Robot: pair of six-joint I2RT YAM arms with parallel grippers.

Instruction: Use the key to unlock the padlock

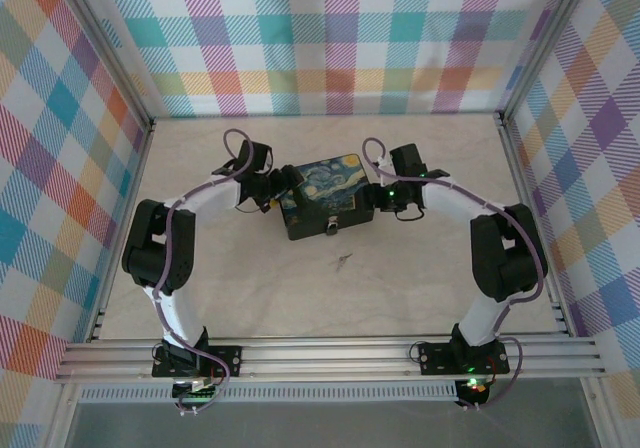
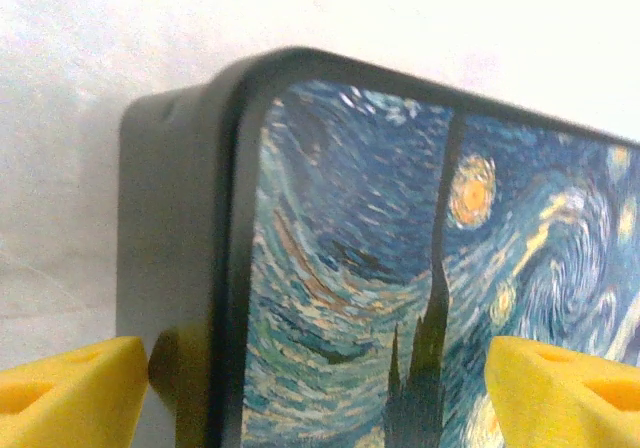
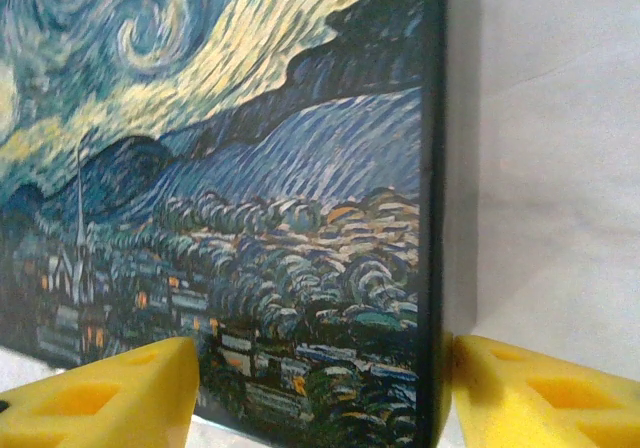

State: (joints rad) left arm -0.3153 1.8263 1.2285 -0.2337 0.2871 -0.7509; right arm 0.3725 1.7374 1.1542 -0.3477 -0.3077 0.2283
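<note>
The tiny silver padlock (image 1: 331,227) hangs on the front wall of a dark box (image 1: 320,193) with a starry-night lid, mid-table. My left gripper (image 1: 272,190) is at the box's left end. It stands open (image 2: 318,388), one yellow fingertip (image 2: 70,393) beside the side wall and the other over the lid (image 2: 350,218). My right gripper (image 1: 385,198) is at the box's right end, also open (image 3: 324,393). One of its fingertips (image 3: 540,398) touches the box's wall, and the other sits over the lid (image 3: 250,168). I cannot make out the key.
A small dark speck (image 1: 345,259) lies on the pale table (image 1: 250,288) in front of the box, too small to identify. Checked cloth walls and aluminium rails (image 1: 330,353) fence the table. Both arms arch in from the near edge.
</note>
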